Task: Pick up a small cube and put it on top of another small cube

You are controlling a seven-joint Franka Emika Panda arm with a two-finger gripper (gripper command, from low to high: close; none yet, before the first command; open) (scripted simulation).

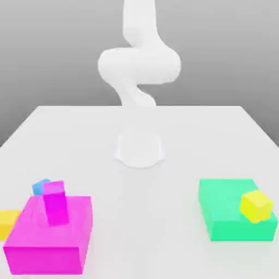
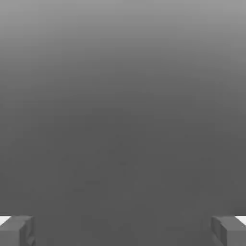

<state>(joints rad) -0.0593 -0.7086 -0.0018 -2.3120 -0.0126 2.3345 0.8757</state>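
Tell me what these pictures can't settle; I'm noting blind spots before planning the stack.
- Orange-yellow cube: cut off by the exterior view's left edge, so its full outline is unknown.
- Blue cube: its lower part is hidden in the exterior view behind the magenta block and magenta piece.

no readable text, no labels or brands, no numbers, no signs in either view

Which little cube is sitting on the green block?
The bright lemon-yellow cube, at the exterior view's right. It alone rests on the big green block; the blue cube is beyond the big magenta block.
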